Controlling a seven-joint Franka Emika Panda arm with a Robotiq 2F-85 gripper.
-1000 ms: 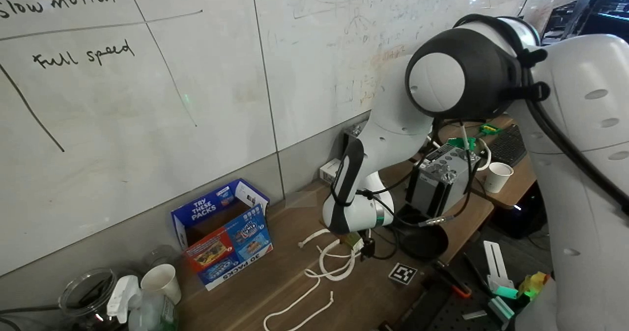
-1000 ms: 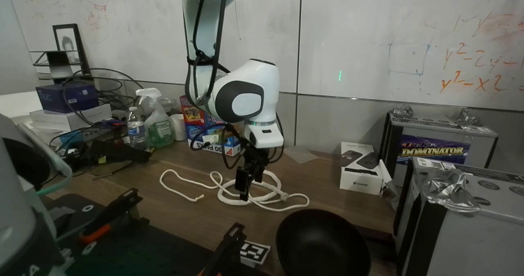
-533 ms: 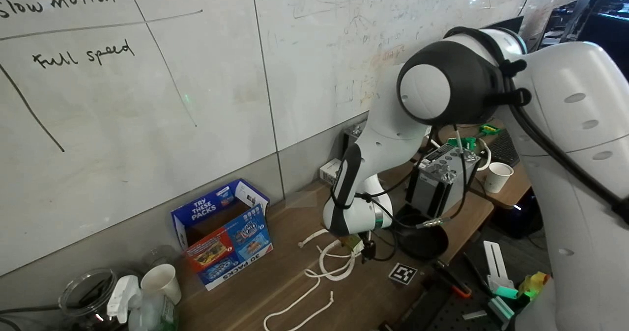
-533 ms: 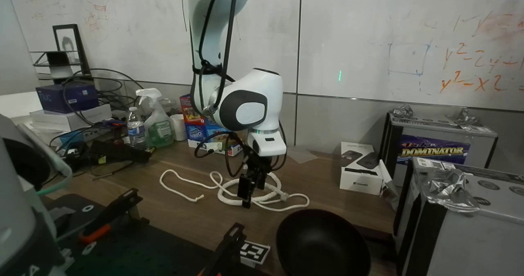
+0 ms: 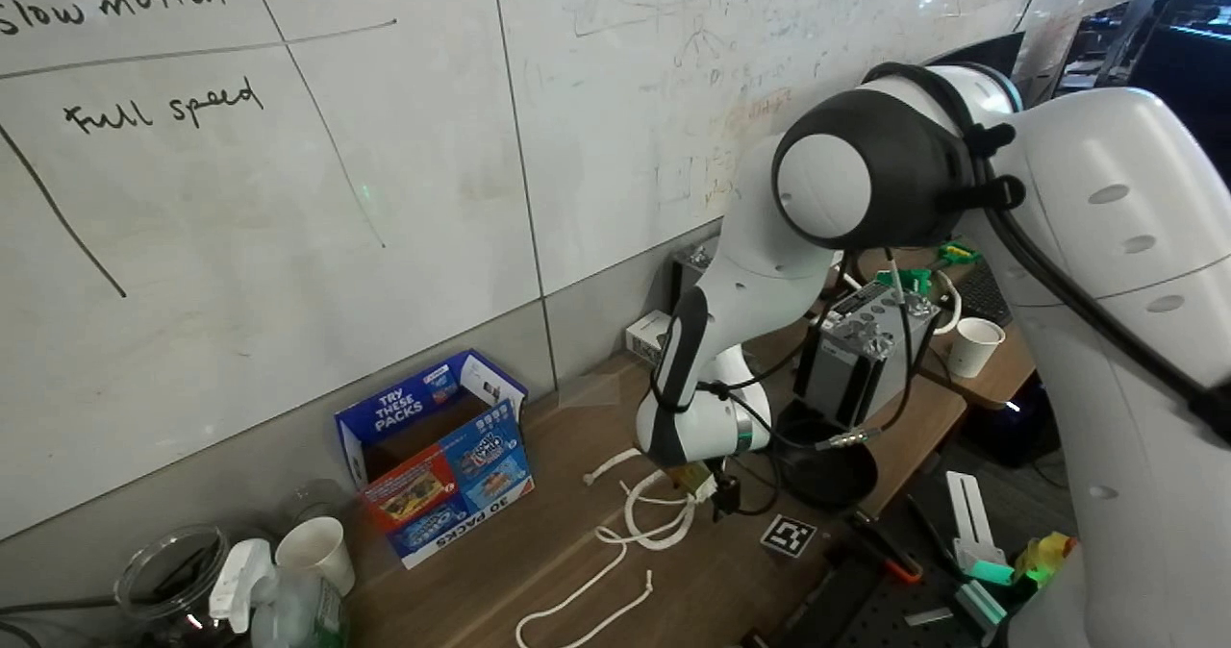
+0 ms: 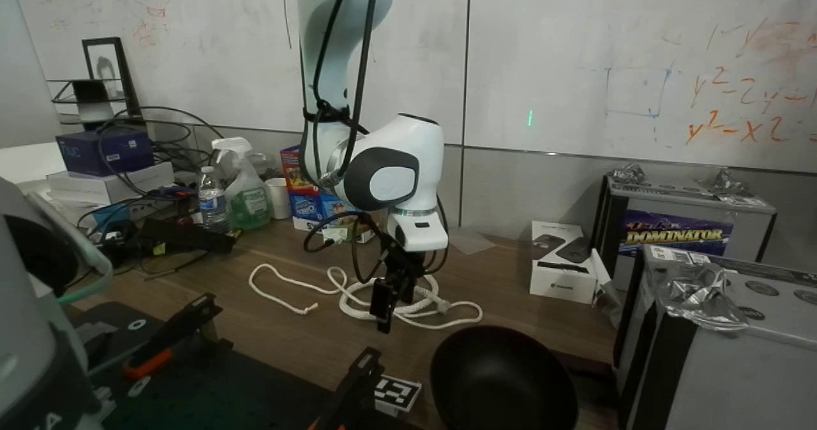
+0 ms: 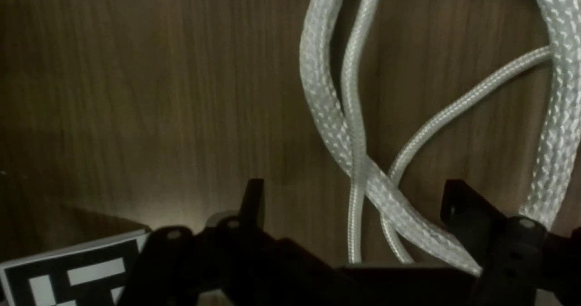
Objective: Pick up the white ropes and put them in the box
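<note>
The pincer (image 7: 356,197) hangs over the white ropes (image 6: 357,314) with its two fingers spread wide apart; in the wrist view a thick braided strand (image 7: 316,70) and two thinner cords (image 7: 352,92) cross between them, one cord over the strand and one under it. One fingertip shows against a plain stretch of the desk (image 7: 136,92), the other just beside the thick strand; contact with either cannot be made out. The ropes lie on the desk in a loose coil, one thin tail looping out toward a spray bottle (image 6: 249,203) of green liquid, another loop reaching toward a black bowl (image 6: 504,385). Apart from the coil, beneath the whiteboard (image 5: 288,196), stands the blue cardboard snack box (image 5: 452,485), upright and uncovered at the top, printed "TRY THESE PACKS" and "30 PACKS"; in an exterior view the robot arm (image 6: 329,53) covers part of it. A white paper cup (image 6: 278,198) stands between the box and the spray bottle, and a water bottle (image 6: 212,203) stands beyond the latter. A square black-and-white marker (image 6: 397,393) sits just beside the bowl. Across the desk, a white carton (image 6: 562,264) picturing two dark devices stands near a grey unit (image 6: 680,231) labelled "DOMINATOR", with crumpled foil (image 6: 629,173) on its top.
</note>
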